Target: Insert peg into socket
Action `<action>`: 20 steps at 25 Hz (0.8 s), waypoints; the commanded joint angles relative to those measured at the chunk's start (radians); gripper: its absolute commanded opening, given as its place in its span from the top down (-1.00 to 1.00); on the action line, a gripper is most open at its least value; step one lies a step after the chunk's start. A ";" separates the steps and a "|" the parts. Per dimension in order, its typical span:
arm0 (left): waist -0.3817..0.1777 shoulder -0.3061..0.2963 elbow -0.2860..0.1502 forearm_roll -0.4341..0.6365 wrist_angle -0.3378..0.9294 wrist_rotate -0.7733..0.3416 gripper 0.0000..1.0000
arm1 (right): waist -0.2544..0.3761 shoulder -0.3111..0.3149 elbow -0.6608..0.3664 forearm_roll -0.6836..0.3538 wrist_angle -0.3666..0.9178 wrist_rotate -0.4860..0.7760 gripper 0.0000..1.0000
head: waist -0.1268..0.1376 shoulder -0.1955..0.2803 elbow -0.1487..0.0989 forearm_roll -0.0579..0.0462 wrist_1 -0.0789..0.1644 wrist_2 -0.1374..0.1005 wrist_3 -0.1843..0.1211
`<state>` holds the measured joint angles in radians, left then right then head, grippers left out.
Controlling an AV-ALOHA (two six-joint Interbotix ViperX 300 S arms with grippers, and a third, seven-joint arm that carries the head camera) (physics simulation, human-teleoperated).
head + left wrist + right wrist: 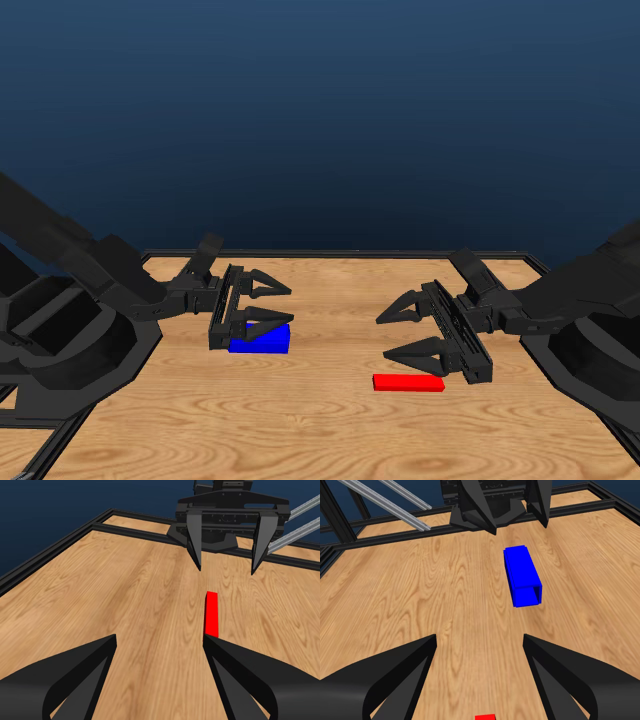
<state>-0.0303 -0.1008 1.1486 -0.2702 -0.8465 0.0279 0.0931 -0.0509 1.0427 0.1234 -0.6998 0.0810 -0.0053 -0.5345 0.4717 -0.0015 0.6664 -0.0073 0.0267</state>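
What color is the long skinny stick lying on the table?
The peg is bright red, plain with no pattern. The head view shows it best.

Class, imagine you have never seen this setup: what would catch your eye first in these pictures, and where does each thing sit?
Two bright colours stand out on the wooden table: the blue socket lying under the open left gripper, and the slim red peg lying flat beside the open right gripper. Neither is gripped. The right wrist view shows the socket's hollow open end.

wooden table (300, 420) | black frame rim (340, 254) | backdrop: dark blue, apparently plain
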 commanded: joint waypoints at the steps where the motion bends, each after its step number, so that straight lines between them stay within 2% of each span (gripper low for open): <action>1: 0.061 -0.071 0.028 0.009 0.233 0.016 -1.00 | 0.021 0.002 -0.035 -0.001 -0.008 0.005 -1.00 | 0.006 0.033 -0.028 0.006 -0.021 0.021 0.019; 4: 0.101 -0.079 0.017 0.025 0.350 0.008 -1.00 | 0.028 0.009 -0.050 -0.005 0.002 -0.002 -1.00 | 0.013 0.079 -0.045 0.012 -0.036 0.040 0.027; 9: 0.140 -0.077 0.004 0.080 0.457 -0.028 -1.00 | 0.028 0.014 -0.062 -0.010 0.004 0.005 -1.00 | 0.023 0.137 -0.071 0.017 -0.037 0.054 0.034; 15: 0.153 -0.041 0.004 0.128 0.510 -0.092 -1.00 | 0.017 0.023 -0.057 -0.011 -0.002 0.032 -1.00 | 0.033 0.175 -0.087 0.022 -0.030 0.067 0.034; 20: 0.165 0.021 0.011 0.162 0.497 -0.153 -1.00 | 0.010 0.024 -0.055 -0.014 0.000 0.045 -1.00 | 0.038 0.196 -0.096 0.023 -0.032 0.071 0.018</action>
<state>0.1268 -0.0918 1.1715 -0.1195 -0.3311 -0.0964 0.1062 -0.0172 0.9987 0.1117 -0.6753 0.1222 0.0300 -0.3438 0.3962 0.0213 0.6458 0.0624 0.0515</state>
